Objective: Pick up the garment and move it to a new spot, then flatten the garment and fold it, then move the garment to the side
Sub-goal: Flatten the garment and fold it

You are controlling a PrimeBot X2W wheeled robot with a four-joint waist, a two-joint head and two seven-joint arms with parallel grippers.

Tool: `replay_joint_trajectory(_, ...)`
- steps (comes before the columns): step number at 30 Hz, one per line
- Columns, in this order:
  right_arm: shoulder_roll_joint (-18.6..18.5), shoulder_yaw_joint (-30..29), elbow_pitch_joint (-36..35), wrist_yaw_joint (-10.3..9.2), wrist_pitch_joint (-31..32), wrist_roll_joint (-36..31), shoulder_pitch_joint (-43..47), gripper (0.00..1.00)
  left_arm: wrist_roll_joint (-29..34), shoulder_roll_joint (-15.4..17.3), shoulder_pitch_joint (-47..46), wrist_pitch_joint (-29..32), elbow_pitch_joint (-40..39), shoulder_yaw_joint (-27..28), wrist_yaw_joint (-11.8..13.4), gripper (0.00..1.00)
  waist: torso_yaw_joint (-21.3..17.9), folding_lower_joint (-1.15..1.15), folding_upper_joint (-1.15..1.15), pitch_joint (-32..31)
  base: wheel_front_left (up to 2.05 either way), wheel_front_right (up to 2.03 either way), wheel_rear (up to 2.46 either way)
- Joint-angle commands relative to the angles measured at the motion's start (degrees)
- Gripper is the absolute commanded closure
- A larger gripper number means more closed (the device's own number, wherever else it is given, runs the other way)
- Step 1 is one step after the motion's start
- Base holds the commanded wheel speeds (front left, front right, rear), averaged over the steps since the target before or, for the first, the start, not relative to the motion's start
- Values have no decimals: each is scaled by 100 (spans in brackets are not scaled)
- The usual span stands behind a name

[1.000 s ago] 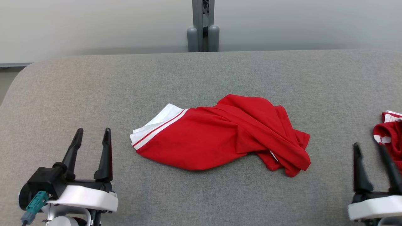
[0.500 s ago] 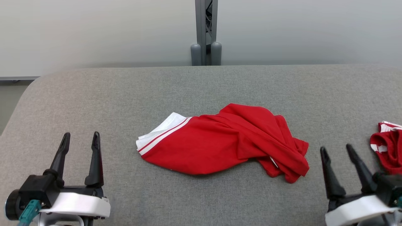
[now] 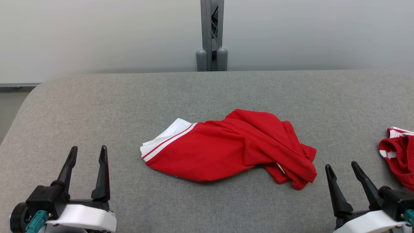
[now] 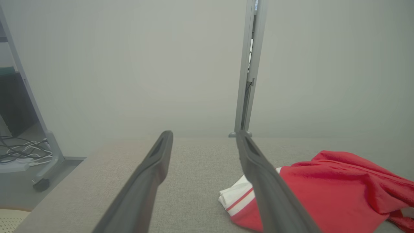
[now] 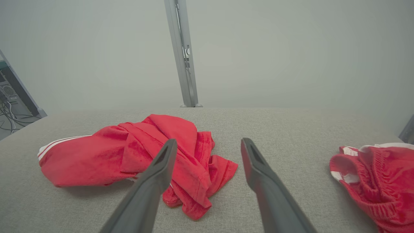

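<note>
A crumpled red garment (image 3: 226, 149) with a white striped edge at its left end lies in the middle of the grey table (image 3: 207, 94). It also appears in the left wrist view (image 4: 330, 191) and the right wrist view (image 5: 129, 155). My left gripper (image 3: 88, 152) stands open at the lower left, well clear of the cloth, with nothing between its fingers. My right gripper (image 3: 342, 168) stands open at the lower right, just right of the garment's bunched end, holding nothing.
A second red and white garment (image 3: 396, 155) lies bunched at the table's right edge, seen too in the right wrist view (image 5: 375, 181). A grey metal post (image 3: 212, 35) rises behind the table's far edge. The table's left corner is rounded.
The head camera has tilted, shifting the whole picture down. Against the cloth, my right gripper has moved left, away from the second garment and nearer the crumpled one. The garment lies unchanged.
</note>
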Motion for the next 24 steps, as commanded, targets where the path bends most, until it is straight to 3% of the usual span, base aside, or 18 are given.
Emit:
replay_joint_trajectory(1,-24,-1,-36,-2,8,13,-35,0,20,39,-36,24,-24,-5,27,0,2,0,0,18,0,0,0)
replay_joint_trajectory(8,-24,40,-72,-2,8,38,-126,0,-105,80,-456,281,79,-129,-199,0,-28,0,0,191,0,0,0)
replay_joint_trajectory(11,-24,51,-80,-2,-21,29,-202,0,-300,82,-844,593,336,-227,-455,0,-52,0,0,319,0,0,0)
replay_joint_trajectory(19,-25,235,-78,-2,-62,-100,-511,0,-1228,-126,-2065,1812,1772,-386,-1185,0,-251,0,0,806,0,0,0)
replay_joint_trajectory(24,-23,262,-26,-2,-136,-111,-660,0,-1528,-189,-2719,2385,2784,-472,-1456,0,-374,0,0,1056,0,0,0)
